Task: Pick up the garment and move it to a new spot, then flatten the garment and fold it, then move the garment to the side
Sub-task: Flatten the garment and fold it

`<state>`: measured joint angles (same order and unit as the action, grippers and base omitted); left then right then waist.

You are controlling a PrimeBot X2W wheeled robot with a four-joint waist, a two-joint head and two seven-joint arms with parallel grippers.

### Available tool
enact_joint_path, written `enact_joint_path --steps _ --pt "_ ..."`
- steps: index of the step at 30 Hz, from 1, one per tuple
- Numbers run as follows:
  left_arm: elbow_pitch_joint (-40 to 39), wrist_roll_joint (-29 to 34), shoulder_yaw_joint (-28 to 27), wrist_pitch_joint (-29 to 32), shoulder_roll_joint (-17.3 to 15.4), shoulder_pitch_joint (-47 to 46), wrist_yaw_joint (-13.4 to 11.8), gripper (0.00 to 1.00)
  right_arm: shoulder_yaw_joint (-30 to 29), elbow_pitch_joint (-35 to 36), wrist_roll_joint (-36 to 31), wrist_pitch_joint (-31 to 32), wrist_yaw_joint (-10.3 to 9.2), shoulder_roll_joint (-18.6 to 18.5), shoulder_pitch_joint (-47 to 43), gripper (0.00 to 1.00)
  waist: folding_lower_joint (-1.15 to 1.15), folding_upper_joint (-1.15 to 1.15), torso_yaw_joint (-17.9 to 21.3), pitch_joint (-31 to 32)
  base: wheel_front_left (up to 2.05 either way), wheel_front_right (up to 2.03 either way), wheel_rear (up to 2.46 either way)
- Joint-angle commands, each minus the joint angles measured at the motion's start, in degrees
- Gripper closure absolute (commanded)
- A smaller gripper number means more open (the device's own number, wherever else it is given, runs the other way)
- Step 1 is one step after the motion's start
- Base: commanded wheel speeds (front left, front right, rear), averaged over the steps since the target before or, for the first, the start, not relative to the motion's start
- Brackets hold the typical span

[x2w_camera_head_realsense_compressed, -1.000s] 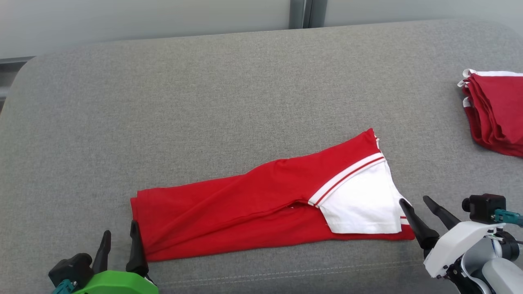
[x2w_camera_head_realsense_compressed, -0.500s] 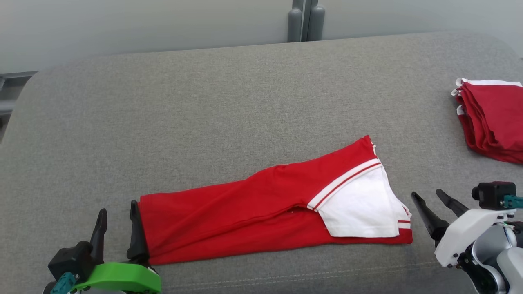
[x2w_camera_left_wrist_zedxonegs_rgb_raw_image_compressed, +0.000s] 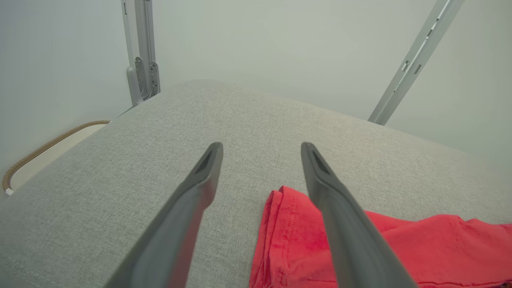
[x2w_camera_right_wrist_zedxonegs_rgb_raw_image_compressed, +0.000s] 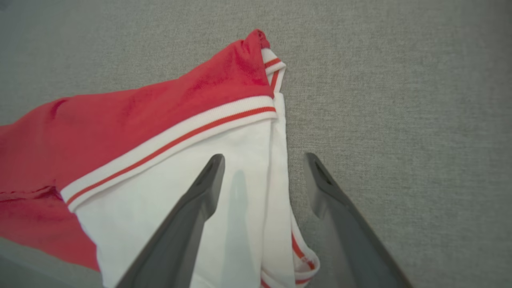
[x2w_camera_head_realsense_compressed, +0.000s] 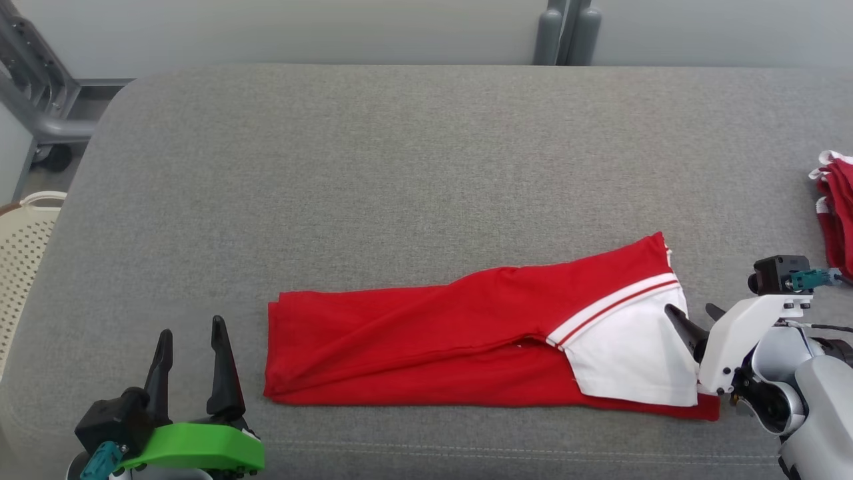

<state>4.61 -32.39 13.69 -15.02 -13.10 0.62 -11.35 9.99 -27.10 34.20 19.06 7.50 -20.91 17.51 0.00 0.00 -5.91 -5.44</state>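
In the lower middle of the head view, the garment (x2w_camera_head_realsense_compressed: 466, 340) lies on the grey cushion (x2w_camera_head_realsense_compressed: 400, 167) as a long red strip. Its hem end points to the lower left and its white, striped end to the lower right. It appears already doubled lengthwise, with a layer edge running along the strip.

Left gripper (x2w_camera_head_realsense_compressed: 190, 327): at the lower left, just beside the hem end, fingers spread and nothing between them. In its wrist view one finger hangs over the red corner and the other over bare cushion.

Right gripper (x2w_camera_head_realsense_compressed: 690, 308): at the right end of the strip, fingers spread and holding nothing. In its wrist view one finger stands over the white panel and the other over the cushion, so the cloth edge lies between them. Contact with the cloth cannot be confirmed.

A stack (x2w_camera_head_realsense_compressed: 836, 213) of red cloth sits at the right edge, well apart from the strip. A pale basket (x2w_camera_head_realsense_compressed: 26, 227) shows at the left edge.

Assessment: the folding step is in hand. The lengthwise fold looks complete, the end-to-end fold is not yet made, and the move to the side remains.

Requirement for the next move: the right gripper should lower onto the white end and pinch every layer at the edge, not the top sheet alone. The white end is loose and layered, so a shallow pinch there would likely let the lower layers slip.
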Motion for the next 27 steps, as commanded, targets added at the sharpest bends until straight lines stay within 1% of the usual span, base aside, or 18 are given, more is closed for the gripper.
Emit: enact_joint_path --steps 1,5,9,12,19,20,21,22,24,25,27 --pt "-0.10 0.05 -0.19 -0.10 0.08 -0.03 -0.20 0.00 -0.09 -0.79 -0.21 0.07 -0.03 0.33 0.74 0.00 0.00 0.00 -1.86 -0.52 0.00 0.00 0.00" --pt "-0.25 0.00 -0.28 -0.12 0.10 0.17 -0.18 0.00 -1.09 -5.72 -0.44 1.64 -0.03 1.46 2.64 0.00 0.00 0.00 -3.67 -0.58 0.00 0.00 0.00" --pt "-0.65 0.17 -0.40 -0.13 0.07 0.17 -0.17 0.00 -1.91 -9.91 -1.45 1.48 -0.03 2.21 3.91 0.00 0.00 0.00 -5.24 -0.75 0.00 0.00 0.00" --pt "-1.10 0.34 -0.56 -0.14 -0.05 0.23 -0.31 0.00 -2.20 -12.24 -0.76 1.47 -0.02 3.10 4.64 0.00 0.00 0.00 -6.04 -0.91 0.00 0.00 0.00" --pt "-1.57 1.05 -0.70 -0.16 -0.21 0.41 -0.66 0.00 0.34 -16.74 -2.47 1.80 -0.01 3.96 5.99 0.00 0.00 0.00 -6.73 -1.25 0.00 0.00 0.00" --pt "-1.61 1.19 -0.67 -0.16 -0.21 0.39 -0.72 0.00 0.82 -17.28 -2.81 1.72 -0.01 4.06 6.23 0.07 0.00 0.00 -6.72 -1.28 0.00 0.00 0.00" --pt "-1.66 1.46 -0.60 -0.17 -0.30 0.37 -0.73 0.00 1.32 -17.78 -3.21 1.75 0.00 4.10 6.43 0.53 0.00 0.00 -6.68 -1.29 0.00 0.00 0.00" --pt "-1.69 1.67 -0.54 -0.17 -0.42 0.35 -0.75 0.00 1.85 -18.24 -3.57 1.59 0.00 4.11 6.61 0.67 0.00 0.00 -6.61 -1.29 0.00 0.00 0.00" --pt "-1.75 2.01 -0.53 -0.17 -0.57 0.30 -0.91 0.00 2.51 -19.13 -3.99 1.12 -0.01 4.14 7.10 0.88 0.00 0.00 -6.39 -1.28 0.00 0.00 0.00" --pt "-1.79 2.00 -0.57 -0.17 -0.60 0.28 -0.86 0.00 2.73 -19.53 -4.18 0.80 -0.01 4.20 7.35 1.00 0.00 0.00 -6.24 -1.26 0.00 0.00 0.00" --pt "-1.93 2.27 -0.74 -0.18 -0.95 0.35 -1.04 0.00 2.92 -20.27 -4.15 -0.33 -0.02 4.20 8.43 1.00 0.00 0.00 -5.47 -1.24 0.00 0.00 0.00"
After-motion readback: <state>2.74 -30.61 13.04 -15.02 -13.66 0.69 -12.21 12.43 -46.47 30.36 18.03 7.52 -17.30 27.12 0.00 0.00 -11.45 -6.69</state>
